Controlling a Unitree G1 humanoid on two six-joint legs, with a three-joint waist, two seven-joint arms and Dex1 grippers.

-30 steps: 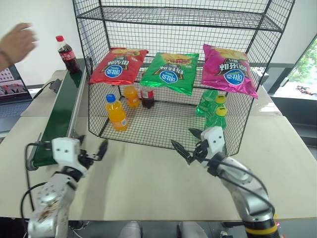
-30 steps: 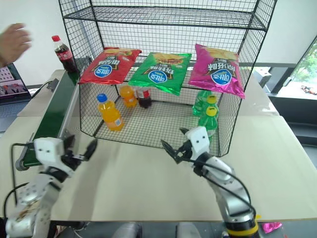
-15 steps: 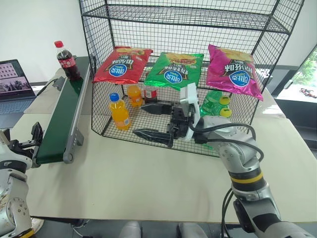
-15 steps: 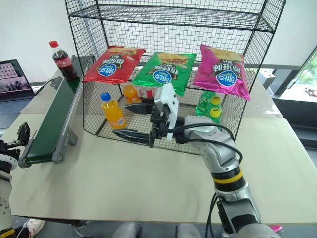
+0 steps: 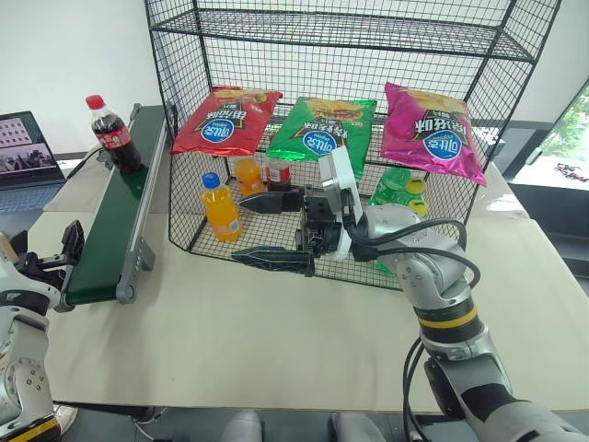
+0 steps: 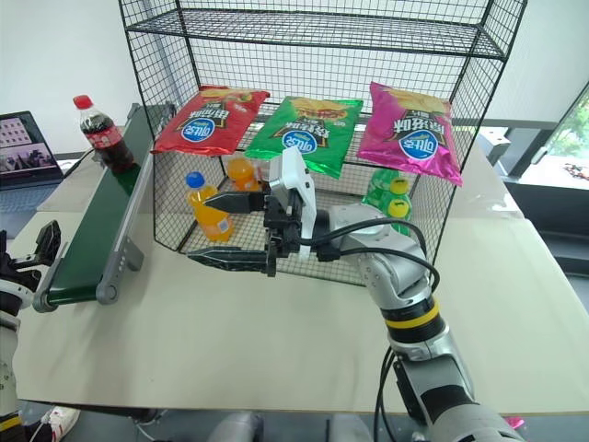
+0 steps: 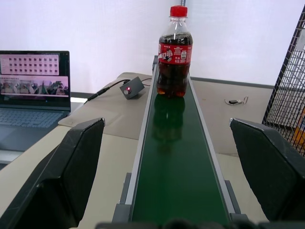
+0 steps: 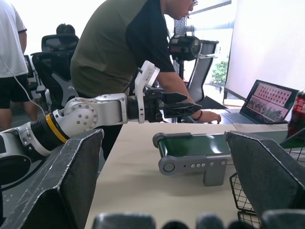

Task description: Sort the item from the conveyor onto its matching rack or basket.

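Reaching across the middle of the frame, the right arm bends at the elbow and aims its right gripper (image 5: 271, 228) toward the left, level over the tabletop (image 5: 276, 341), jaws wide apart and empty. At the lower left edge, the left gripper (image 5: 51, 258) points forward at the near end of the conveyor (image 5: 115, 216), jaws apart. The cola bottle (image 5: 109, 135) stands upright on the belt's far stretch, upper left, beside the rack (image 5: 350, 101).

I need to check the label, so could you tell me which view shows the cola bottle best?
The left wrist view: the cola bottle stands upright on the conveyor, label facing the camera. The eye views show it smaller; the right wrist view catches only its edge.
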